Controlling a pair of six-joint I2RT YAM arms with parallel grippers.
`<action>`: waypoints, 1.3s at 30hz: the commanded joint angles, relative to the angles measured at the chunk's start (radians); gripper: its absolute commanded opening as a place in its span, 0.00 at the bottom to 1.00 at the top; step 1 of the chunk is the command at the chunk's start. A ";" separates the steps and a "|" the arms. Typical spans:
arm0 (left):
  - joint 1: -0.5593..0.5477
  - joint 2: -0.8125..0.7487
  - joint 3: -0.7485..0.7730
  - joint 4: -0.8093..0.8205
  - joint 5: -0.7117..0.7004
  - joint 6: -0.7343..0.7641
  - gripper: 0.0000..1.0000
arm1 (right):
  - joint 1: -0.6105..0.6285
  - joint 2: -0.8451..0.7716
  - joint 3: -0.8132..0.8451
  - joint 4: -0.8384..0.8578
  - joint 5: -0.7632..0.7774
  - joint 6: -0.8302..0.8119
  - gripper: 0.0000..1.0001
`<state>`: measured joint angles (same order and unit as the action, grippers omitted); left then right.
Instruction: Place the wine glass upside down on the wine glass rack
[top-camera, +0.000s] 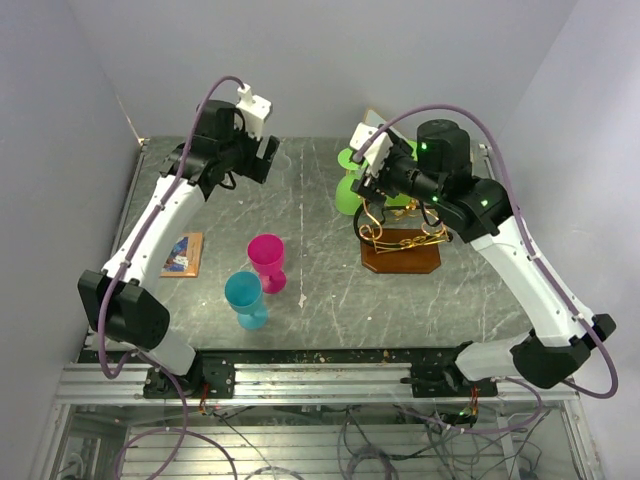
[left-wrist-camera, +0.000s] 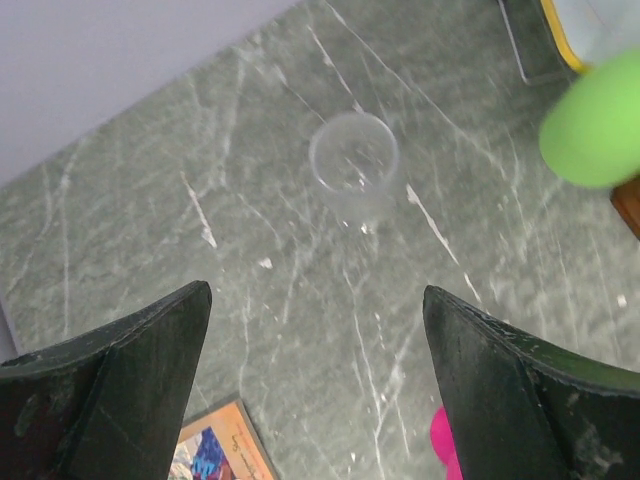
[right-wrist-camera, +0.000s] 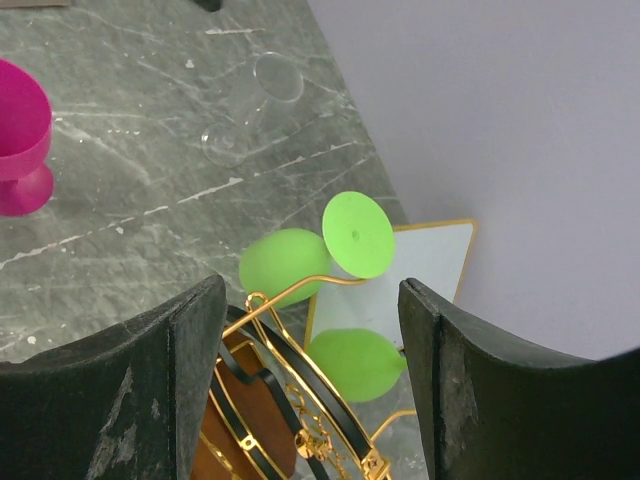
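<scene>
- Grey-green marble table (top-camera: 330, 290), pale walls close around; rack (top-camera: 400, 256) stands right of centre
- Green glass (right-wrist-camera: 281, 264) is at the rack's far side, foot disc up, bowl down, with its stem seemingly lying in a gold wire arm; cannot tell if it is fully seated
- Right gripper (right-wrist-camera: 310, 290) is spread, one finger either side of that glass, neither touching; nothing held
- Left gripper (left-wrist-camera: 316, 292) is wide apart over bare table, near a clear glass (left-wrist-camera: 353, 170); nothing held
- Handling, my guess: moulded plastic, so light, stiff, smooth and likely slippery; less risk of breaking than of swinging or sliding off the wire
- Best hold looks to be across the bowl, or the stem just under the foot
- Pink glass (top-camera: 267, 258) and teal glass (top-camera: 245, 297) stand upright, well apart from the rack
- Hard to read: second green shape (right-wrist-camera: 355, 362) beside the white panel (right-wrist-camera: 432, 262), another glass or a reflection
- Rack's lower scrollwork is cut off in the wrist view; from above the right wrist covers the hanging point
- Clear glass is faint, upright or lying unclear
</scene>
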<state>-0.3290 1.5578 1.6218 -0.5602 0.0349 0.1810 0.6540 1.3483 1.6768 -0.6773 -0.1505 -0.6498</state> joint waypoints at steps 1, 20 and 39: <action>0.004 -0.015 -0.007 -0.168 0.168 0.093 0.97 | -0.027 -0.036 -0.002 -0.009 -0.031 0.050 0.69; 0.007 0.370 0.305 -0.044 0.025 -0.031 0.89 | -0.065 -0.029 -0.025 -0.006 -0.049 0.050 0.69; 0.007 0.534 0.386 -0.042 -0.036 0.011 0.53 | -0.086 -0.072 -0.109 0.017 -0.076 0.038 0.70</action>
<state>-0.3279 2.0705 1.9591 -0.6147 0.0105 0.1802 0.5751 1.2995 1.5848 -0.6842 -0.2169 -0.6102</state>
